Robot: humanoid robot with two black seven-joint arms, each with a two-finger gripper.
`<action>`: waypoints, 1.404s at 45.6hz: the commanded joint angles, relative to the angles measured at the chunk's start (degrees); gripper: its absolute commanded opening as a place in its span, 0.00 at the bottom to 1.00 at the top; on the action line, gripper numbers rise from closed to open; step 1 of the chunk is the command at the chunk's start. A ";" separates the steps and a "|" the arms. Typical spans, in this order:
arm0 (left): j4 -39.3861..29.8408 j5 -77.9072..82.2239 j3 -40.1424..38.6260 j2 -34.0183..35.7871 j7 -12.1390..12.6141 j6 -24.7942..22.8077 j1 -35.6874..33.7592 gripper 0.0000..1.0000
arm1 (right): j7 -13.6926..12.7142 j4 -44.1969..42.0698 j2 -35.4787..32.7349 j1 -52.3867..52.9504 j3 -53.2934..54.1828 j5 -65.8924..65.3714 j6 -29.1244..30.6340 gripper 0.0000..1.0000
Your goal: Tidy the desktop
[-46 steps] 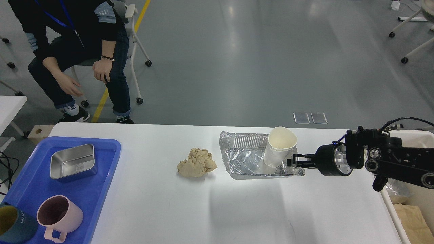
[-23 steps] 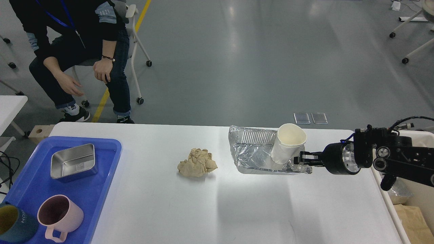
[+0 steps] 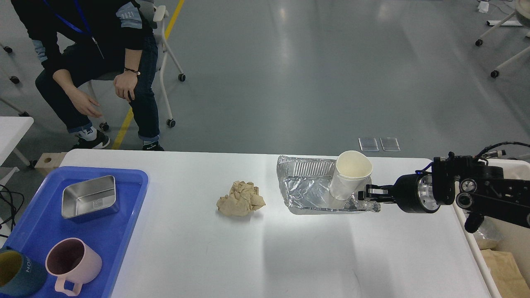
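The white desktop [image 3: 198, 248] fills the lower view. A crumpled silver foil tray [image 3: 306, 190] sits right of centre with a white paper cup [image 3: 351, 176] leaning inside it at its right end. My right gripper [image 3: 367, 197] comes in from the right and is shut on the foil tray's right rim, holding that end well above the desktop. A crumpled brown paper ball [image 3: 241, 199] lies on the desktop left of the foil tray. My left gripper is out of view.
A blue plastic tray [image 3: 124, 236] at the front left holds a steel box [image 3: 88, 197], a pink mug [image 3: 72, 261] and a dark mug [image 3: 16, 276]. A cream bin [image 3: 511, 242] stands off the right edge. A person [image 3: 95, 49] sits beyond the far left corner.
My right gripper has pulled the foil tray with the cup to the right and slightly up, then eased it back a little. The paper ball has not moved.
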 commanded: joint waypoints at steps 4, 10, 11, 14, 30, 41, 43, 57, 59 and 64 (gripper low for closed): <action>-0.06 0.10 -0.15 -0.32 0.89 0.22 -0.66 0.98 | 0.00 0.10 -0.10 0.00 0.03 0.00 -0.03 0.00; 0.38 0.19 0.03 -1.72 2.47 2.15 -2.86 0.98 | -0.09 0.10 0.17 0.00 0.03 0.00 -0.03 0.00; 0.38 0.19 0.03 -2.51 3.17 2.94 -3.21 0.97 | -0.09 0.01 0.26 0.00 -0.06 0.00 -0.03 0.00; 0.20 0.27 -0.15 -6.28 5.89 5.31 -4.35 0.97 | -0.09 0.01 0.34 0.00 -0.06 0.00 -0.03 0.00; 2.05 5.45 5.03 -31.16 21.46 17.00 -22.37 0.97 | -0.09 0.01 0.26 0.00 -0.15 0.00 -0.03 0.00; 2.22 6.60 5.21 -37.93 21.64 20.62 -27.03 0.98 | -0.09 0.10 -0.80 -0.09 -0.15 0.00 -0.03 0.00; 2.40 6.60 5.39 -38.73 21.63 20.62 -27.73 0.97 | -0.09 0.10 -0.80 -0.09 -0.15 0.00 -0.03 0.00; 7.50 6.86 6.00 -48.57 21.72 24.92 -30.63 0.98 | -0.17 0.10 -0.53 -0.09 -0.24 0.00 -0.03 0.00; 7.41 7.56 6.00 -48.57 21.72 25.18 -30.55 0.98 | -0.17 0.10 -0.53 -0.09 -0.24 0.00 -0.03 0.00; 6.88 12.39 5.92 -50.32 21.37 25.98 -30.81 0.98 | -0.17 0.10 -0.45 -0.17 -0.15 0.00 -0.03 0.00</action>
